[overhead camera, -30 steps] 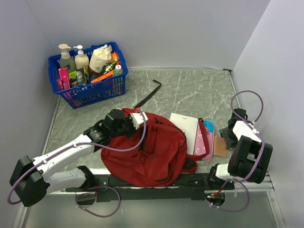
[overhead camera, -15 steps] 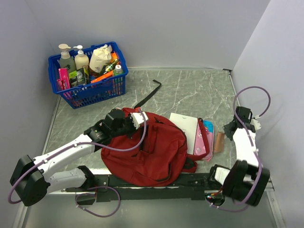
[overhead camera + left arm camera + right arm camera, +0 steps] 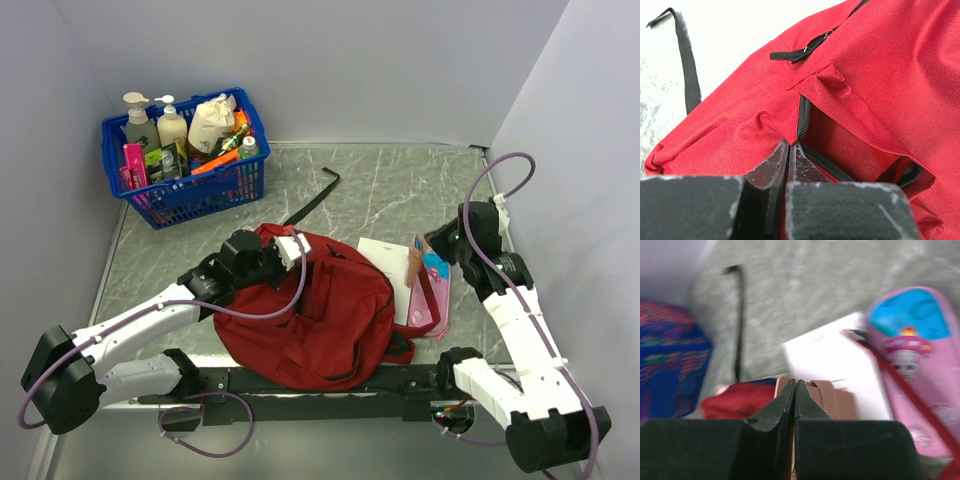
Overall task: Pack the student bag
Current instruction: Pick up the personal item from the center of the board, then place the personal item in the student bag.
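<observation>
**Bag packing: opening held, first item in the air, nothing inside yet**

From the top camera, we see the student bag (image 3: pixel 320 320) lying flat in the middle of the counter (image 3: pixel 400 190), near the arm bases. The left tool (image 3: pixel 300 252) is clamped on the bag's upper edge. The right tool (image 3: pixel 425 250) is pinched shut on a brown flat item (image 3: pixel 413 263), which it holds up on edge just right of the bag. A white book (image 3: pixel 385 268) and a pink pencil case (image 3: pixel 437 298) lie on the counter beside the bag, with one of its red straps draped over them. The blue basket (image 3: pixel 185 160) sits well apart in the far left corner.

On the left wrist camera, the jaws are closed on red fabric right at the end of the zipper (image 3: pixel 804 117). The pocket gapes open next to them, and we can't spot anything in it.

The right wrist camera is blurry, but the jaws are shut with the brown item between them, over the white book.

Our read: early days. The opening is ready and one item is picked up. It has to go in, and probably the book and pencil case too, then zip up.
</observation>
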Motion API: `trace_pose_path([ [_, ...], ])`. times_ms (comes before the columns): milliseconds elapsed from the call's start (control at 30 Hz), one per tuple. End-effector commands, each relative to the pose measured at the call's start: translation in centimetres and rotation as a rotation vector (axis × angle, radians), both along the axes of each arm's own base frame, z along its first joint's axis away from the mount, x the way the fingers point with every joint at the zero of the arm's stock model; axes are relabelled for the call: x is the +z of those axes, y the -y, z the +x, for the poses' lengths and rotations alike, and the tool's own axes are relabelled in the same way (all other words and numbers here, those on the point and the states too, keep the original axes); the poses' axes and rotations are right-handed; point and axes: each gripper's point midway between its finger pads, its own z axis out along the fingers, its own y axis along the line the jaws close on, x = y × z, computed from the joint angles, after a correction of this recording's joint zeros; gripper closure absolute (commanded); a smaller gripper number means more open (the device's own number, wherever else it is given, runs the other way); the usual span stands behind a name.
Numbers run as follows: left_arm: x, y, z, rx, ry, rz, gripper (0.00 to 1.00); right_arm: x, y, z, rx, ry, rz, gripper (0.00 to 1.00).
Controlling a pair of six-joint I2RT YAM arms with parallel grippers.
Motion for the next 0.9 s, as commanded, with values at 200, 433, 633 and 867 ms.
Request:
trace_pose_path([
  [200,4.1,0.7,1.2,0.038,0.083,-0.129,0.99,9.3,-10.8,0.5,0.338,0.231,0.147,1.0],
  [433,4.4,0.4,1.6,0.076,0.057,-0.174,0.99,12.2,-18.7,0.4,0.624,0.375,0.395,1.0],
  [633,4.4,-0.5,2.4,0.129,0.024,-0.205,0.99,12.7,-23.1,-1.2,0.788,0.424,0.573,1.0],
  [867,4.4,-0.6,2.7,0.129,0.019,-0.199,0.99,11.3,-25.3,-3.1,0.905,0.413,0.724,1.0],
])
